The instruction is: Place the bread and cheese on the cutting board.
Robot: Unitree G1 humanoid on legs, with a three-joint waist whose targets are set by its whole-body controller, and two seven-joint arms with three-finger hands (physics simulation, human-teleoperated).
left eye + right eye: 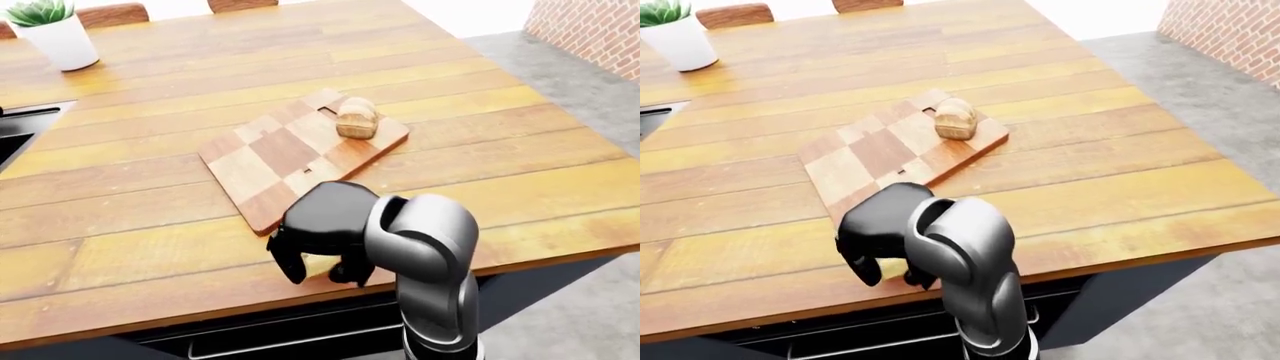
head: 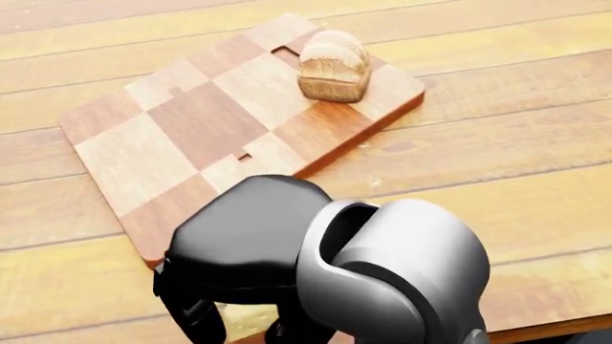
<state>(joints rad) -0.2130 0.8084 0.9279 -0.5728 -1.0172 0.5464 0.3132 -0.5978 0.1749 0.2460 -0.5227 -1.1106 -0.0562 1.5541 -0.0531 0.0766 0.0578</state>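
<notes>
A checkered wooden cutting board (image 1: pixel 270 154) lies at an angle in the middle of the wooden table (image 1: pixel 480 165). A small bread loaf (image 1: pixel 357 118) stands on the board's upper right corner, also clear in the head view (image 2: pixel 333 66). My right hand (image 1: pixel 320 274) rests on the table just below the board's lower corner, fingers curled down round a pale yellow piece, the cheese (image 2: pixel 245 322), which is mostly hidden under the palm. My left hand does not show.
A white pot with a green plant (image 1: pixel 55 34) stands at the table's upper left. A dark sink (image 1: pixel 15 131) is at the left edge. Chair backs (image 1: pixel 112 13) line the top. The table edge (image 1: pixel 300 307) runs just below my hand.
</notes>
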